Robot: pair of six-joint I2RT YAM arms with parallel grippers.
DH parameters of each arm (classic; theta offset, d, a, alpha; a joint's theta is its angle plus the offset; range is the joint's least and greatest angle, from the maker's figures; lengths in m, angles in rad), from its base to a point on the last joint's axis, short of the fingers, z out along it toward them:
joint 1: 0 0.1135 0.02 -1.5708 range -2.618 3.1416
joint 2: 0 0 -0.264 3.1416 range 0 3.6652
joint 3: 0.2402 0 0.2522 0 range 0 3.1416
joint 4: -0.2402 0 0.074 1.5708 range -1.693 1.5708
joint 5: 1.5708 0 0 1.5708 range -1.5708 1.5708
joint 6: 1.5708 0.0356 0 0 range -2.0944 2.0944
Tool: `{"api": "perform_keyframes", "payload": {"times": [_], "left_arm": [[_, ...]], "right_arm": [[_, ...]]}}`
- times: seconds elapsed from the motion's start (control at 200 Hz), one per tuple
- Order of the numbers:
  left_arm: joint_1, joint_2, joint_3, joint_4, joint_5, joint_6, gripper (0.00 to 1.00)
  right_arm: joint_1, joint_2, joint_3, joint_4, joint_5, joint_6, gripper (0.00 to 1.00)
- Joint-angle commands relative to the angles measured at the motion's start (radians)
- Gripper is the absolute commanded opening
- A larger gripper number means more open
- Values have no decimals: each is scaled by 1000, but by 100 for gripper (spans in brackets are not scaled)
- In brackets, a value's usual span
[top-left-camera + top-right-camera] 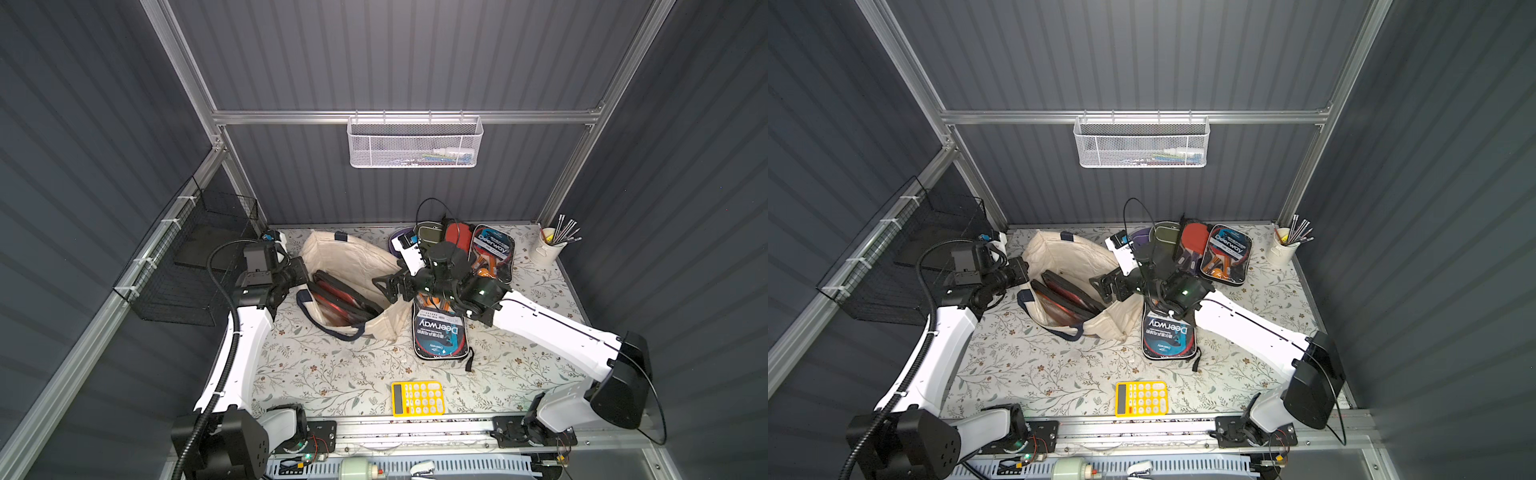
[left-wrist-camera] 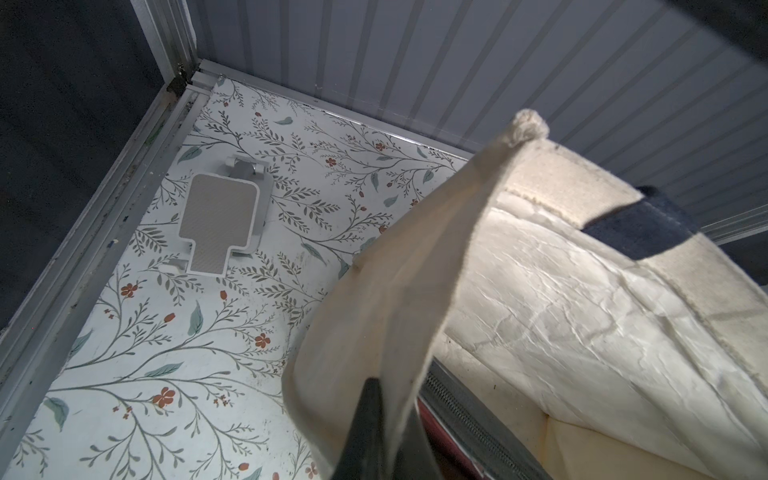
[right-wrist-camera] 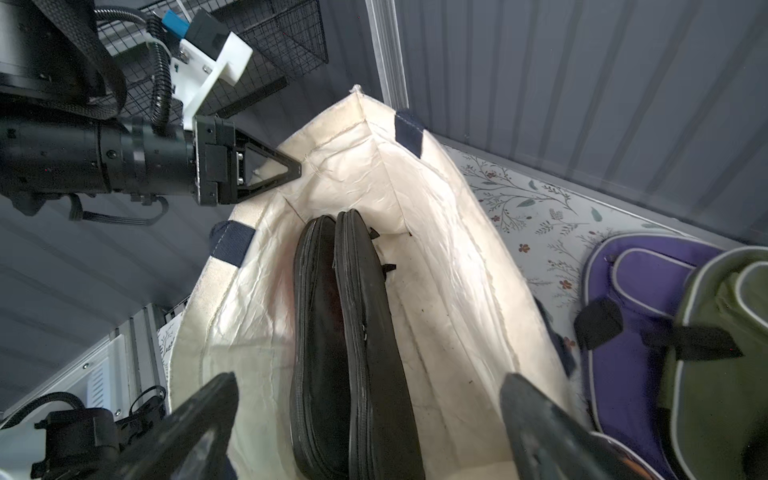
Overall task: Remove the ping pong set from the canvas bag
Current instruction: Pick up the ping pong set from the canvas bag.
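Left arm (image 1: 249,340) and right arm (image 1: 552,330): white shells, black joints. Ribbed black conduit (image 1: 227,365) lines the left. Left gripper (image 3: 296,168): black, triangular.

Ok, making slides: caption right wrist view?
Open right gripper over two black zipped cases in cream canvas bag; left gripper pinches rim.

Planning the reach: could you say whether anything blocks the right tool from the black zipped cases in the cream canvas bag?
Nothing visible: the left tool holds the cream canvas bag open, two black zipped cases exposed.
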Motion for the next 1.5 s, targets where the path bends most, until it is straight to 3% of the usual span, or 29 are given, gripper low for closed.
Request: {"api": "perform_keyframes", "payload": {"times": [0.0, 0.46, 1.056, 1.491], "left_arm": [[8, -9, 7, 24, 4, 19, 0], [8, -3, 2, 27, 7, 17, 0], [8, -9, 4, 23, 7, 17, 0], [8, -21, -4, 40, 36, 18, 0]], "right_arm": [[11, 50, 75, -43, -33, -30, 99], [23, 264, 227, -75, -83, -29, 99], [20, 425, 351, -146, -89, -43, 99], [37, 571, 518, -276, 73, -111, 95]]}}
